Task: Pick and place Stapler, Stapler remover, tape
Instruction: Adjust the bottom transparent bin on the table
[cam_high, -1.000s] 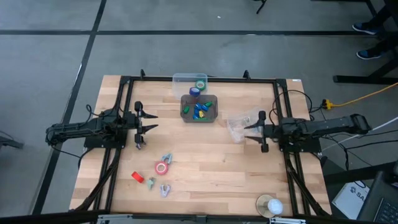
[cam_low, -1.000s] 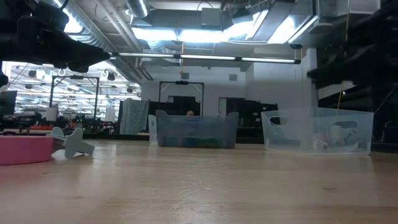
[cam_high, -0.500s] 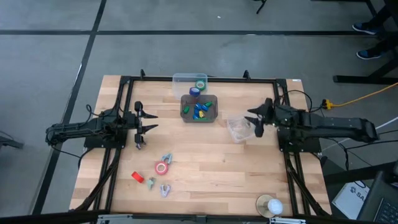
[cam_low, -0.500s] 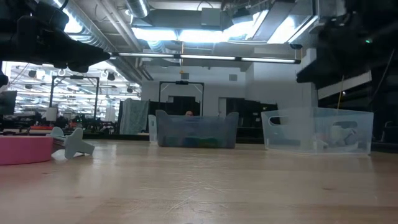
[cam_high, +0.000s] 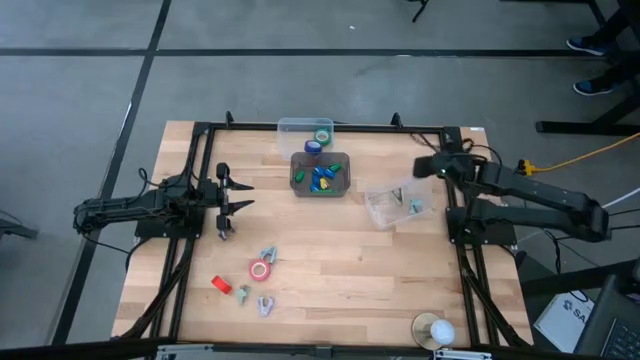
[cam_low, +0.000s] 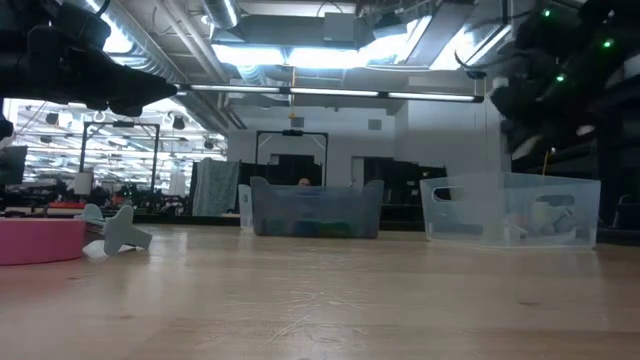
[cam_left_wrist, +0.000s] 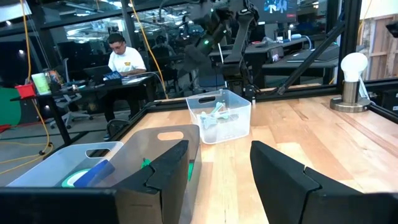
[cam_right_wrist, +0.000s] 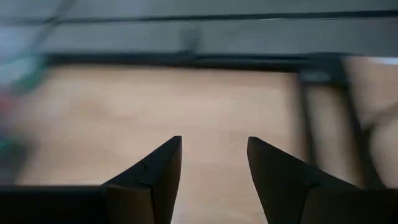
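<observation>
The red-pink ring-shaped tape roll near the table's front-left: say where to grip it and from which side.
The red-pink ring-shaped tape roll lies flat with its pale centre facing up, so come straight down from above and pinch across its outer rim, or one wall through the hole. The open left gripper is probably nearer.

A wooden bench (cam_high: 340, 270) with a black frame (cam_high: 196, 130) stands on a grey floor (cam_high: 300, 60). Three bins sit on it: one (cam_high: 300, 127) at the far edge, a second (cam_high: 320, 185) just in front holding tiny blue, green and yellow pieces (cam_high: 322, 178), a third (cam_high: 385, 205) to the right. A white bulb-shaped lamp (cam_high: 433, 329) stands at the near right corner. A yellow cable (cam_high: 590, 155) crosses the floor. Beyond the bench, a person (cam_left_wrist: 121, 56) sits at a desk.
</observation>
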